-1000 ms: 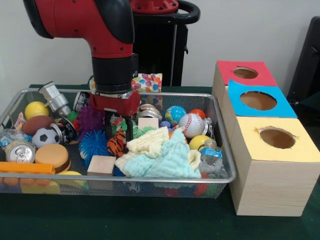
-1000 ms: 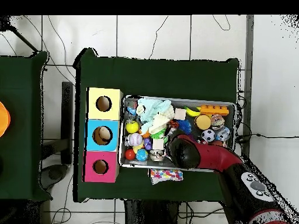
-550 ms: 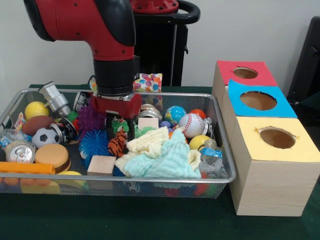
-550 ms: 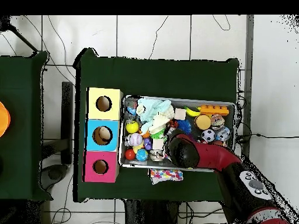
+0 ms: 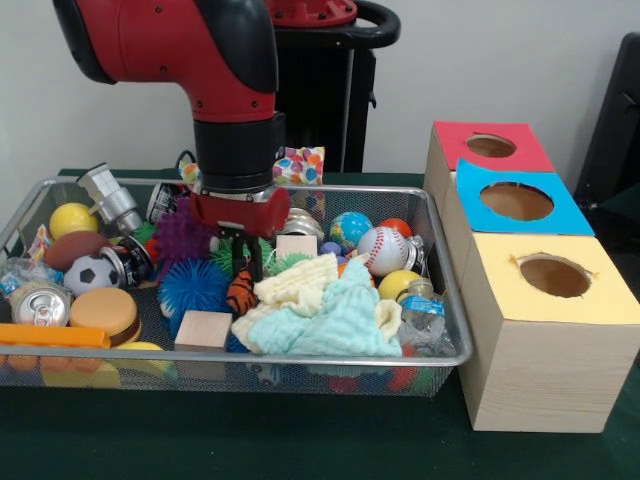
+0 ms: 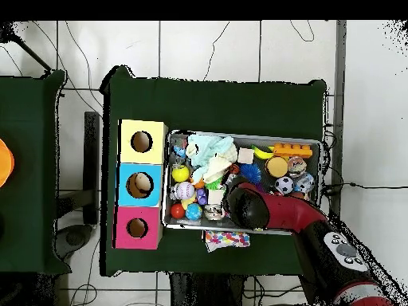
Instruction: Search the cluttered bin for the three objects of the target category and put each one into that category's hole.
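Note:
The wire bin (image 5: 300,357) holds a heap of toys, balls, cans and cloths. My gripper (image 5: 245,268) hangs in the bin's middle, its fingers drawn close together on the top of a tiger-striped toy (image 5: 238,292). This toy lies between a blue spiky ball (image 5: 190,285) and a cream cloth (image 5: 295,280). A green spiky thing (image 5: 222,256) shows just behind the fingers. In the overhead view the arm (image 6: 255,205) covers the gripper over the bin (image 6: 239,134). Three boxes with holes stand beside the bin: red (image 5: 455,150), blue (image 5: 470,205) and yellow (image 5: 540,360).
A baseball (image 5: 381,248), a globe ball (image 5: 350,228), a purple spiky ball (image 5: 182,238), a soccer ball (image 5: 92,272), a can (image 5: 40,303), a burger toy (image 5: 104,310), a wooden block (image 5: 203,328) and a light blue cloth (image 5: 345,325) crowd the bin. A spotted bag (image 5: 298,163) lies behind it.
The fingers stood wide apart a second ago and have drawn together. The gripper has shifted a little to the right, onto the tiger-striped toy.

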`<state>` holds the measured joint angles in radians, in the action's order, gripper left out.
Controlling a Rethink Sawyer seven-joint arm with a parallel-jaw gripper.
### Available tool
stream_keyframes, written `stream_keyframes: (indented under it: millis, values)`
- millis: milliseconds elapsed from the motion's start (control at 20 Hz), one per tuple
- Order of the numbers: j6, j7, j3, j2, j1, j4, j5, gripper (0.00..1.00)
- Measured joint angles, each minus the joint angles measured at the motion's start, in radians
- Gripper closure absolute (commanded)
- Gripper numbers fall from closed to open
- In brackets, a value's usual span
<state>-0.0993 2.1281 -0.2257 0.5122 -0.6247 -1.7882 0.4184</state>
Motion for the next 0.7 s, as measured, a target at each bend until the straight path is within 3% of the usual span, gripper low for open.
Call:
stream_keyframes:
  millis: [500,700]
  values:
    - [0.0,0.0,0.002,0.003,0.011,0.003,0.0,1.0]
    - [-0.002,0.0,0.001,0.041,0.009,-0.008,0.0,1.0]
